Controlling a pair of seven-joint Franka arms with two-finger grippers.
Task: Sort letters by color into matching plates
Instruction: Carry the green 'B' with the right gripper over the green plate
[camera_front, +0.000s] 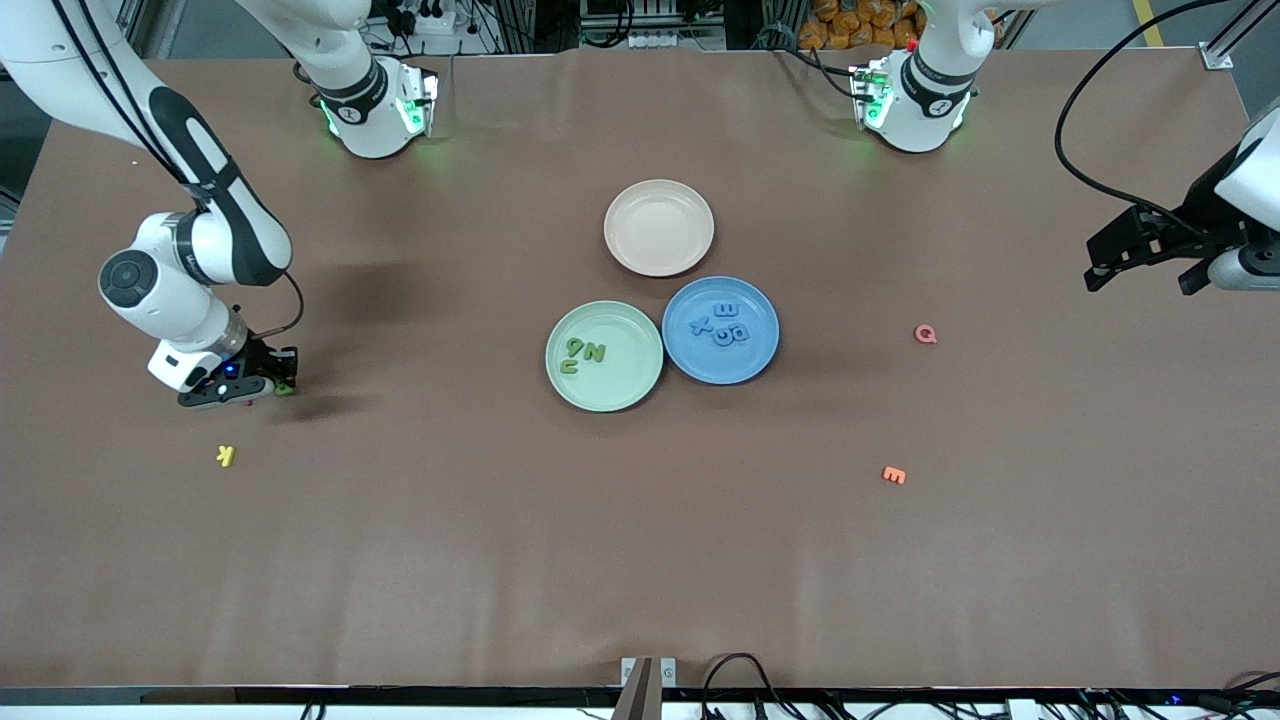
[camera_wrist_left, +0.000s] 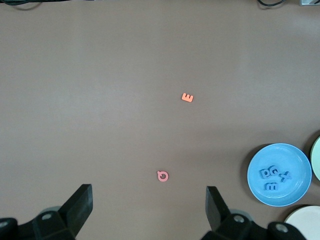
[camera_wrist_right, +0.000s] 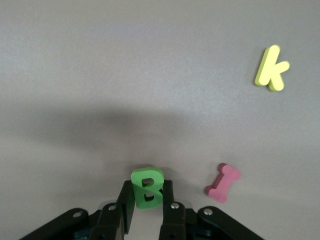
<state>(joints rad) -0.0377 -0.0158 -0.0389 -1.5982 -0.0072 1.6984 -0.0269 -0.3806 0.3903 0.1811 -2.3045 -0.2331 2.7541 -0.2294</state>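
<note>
White arms w/ black joints, black hands

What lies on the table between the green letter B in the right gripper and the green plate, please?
Only bare table: in the front view, nothing lies between the green B held by the right gripper and the green plate.

green letter b (camera_wrist_right: 147, 187), yellow k (camera_wrist_right: 271, 68)

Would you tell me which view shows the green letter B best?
The right wrist view: the green B stands upright, pinched in the right gripper. The front view shows only a green speck at that gripper; the left wrist view misses it.
</note>
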